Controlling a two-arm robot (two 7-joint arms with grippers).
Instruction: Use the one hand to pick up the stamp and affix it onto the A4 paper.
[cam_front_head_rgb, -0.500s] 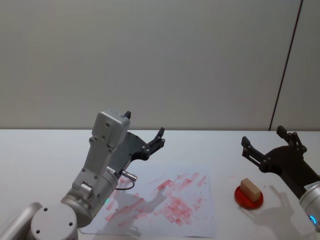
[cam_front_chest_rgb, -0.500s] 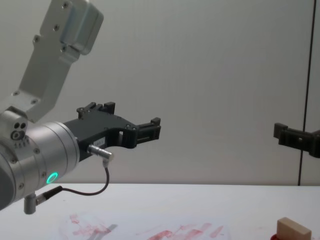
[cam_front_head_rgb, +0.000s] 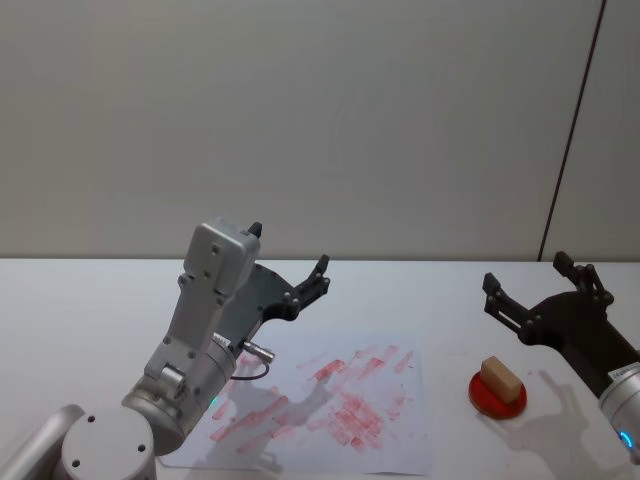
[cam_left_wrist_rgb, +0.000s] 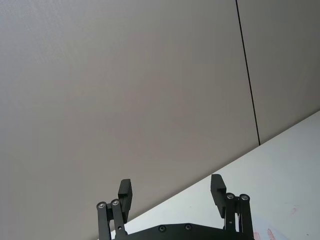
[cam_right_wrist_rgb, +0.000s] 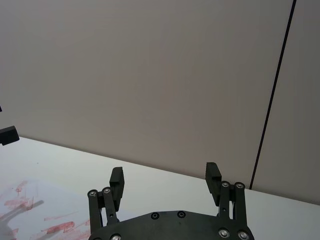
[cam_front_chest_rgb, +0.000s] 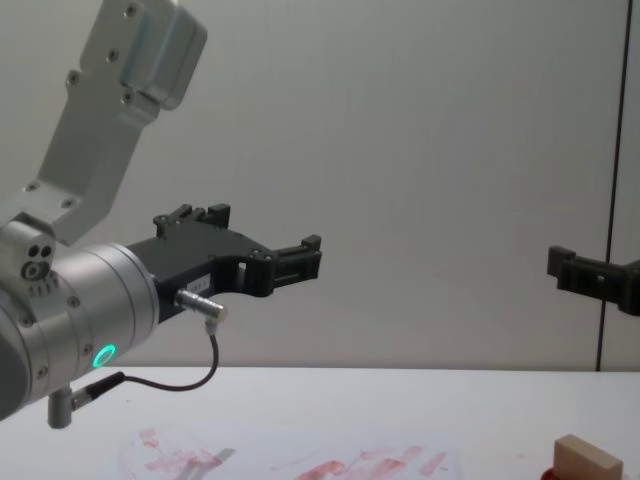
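Note:
The stamp (cam_front_head_rgb: 500, 377), a pale wooden block, lies on a flat red round ink pad (cam_front_head_rgb: 484, 400) at the table's right; its top also shows low in the chest view (cam_front_chest_rgb: 585, 462). The A4 paper (cam_front_head_rgb: 330, 400), smeared with red ink, lies flat in the middle (cam_front_chest_rgb: 300, 465) (cam_right_wrist_rgb: 30, 210). My right gripper (cam_front_head_rgb: 527, 272) hovers open in the air just behind and above the stamp, nothing between its fingers (cam_right_wrist_rgb: 165, 171). Above the paper's left part, my left gripper (cam_front_head_rgb: 288, 250) is held up, also open and empty (cam_left_wrist_rgb: 170, 182) (cam_front_chest_rgb: 255, 235).
The white table (cam_front_head_rgb: 90, 300) runs back to a plain grey wall (cam_front_head_rgb: 320, 120) with a dark vertical seam at the right. A thin cable loops under the left wrist (cam_front_chest_rgb: 190, 385).

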